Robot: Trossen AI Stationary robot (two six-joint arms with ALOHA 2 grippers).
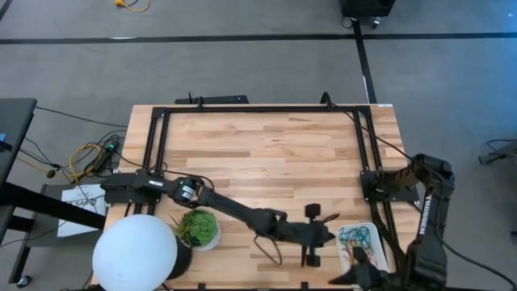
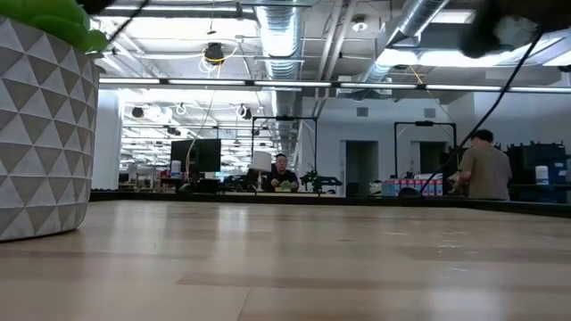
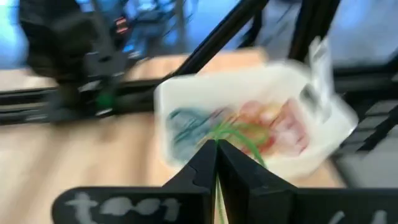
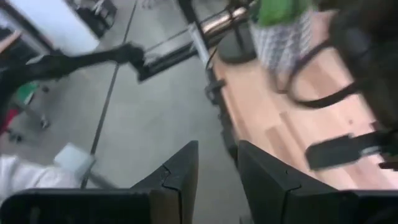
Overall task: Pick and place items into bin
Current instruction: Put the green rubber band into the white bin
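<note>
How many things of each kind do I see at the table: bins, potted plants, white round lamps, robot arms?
bin: 1
potted plant: 1
white round lamp: 1
robot arms: 2, left arm reaching to the bin, right arm beside it
Total: 5
The rubber bands in the bin are too tangled to count; the left hand is shut on a green rubber band above it.

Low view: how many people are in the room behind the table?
2: one person at the far centre, another person standing at the right, back turned. Others may be hidden.
</note>
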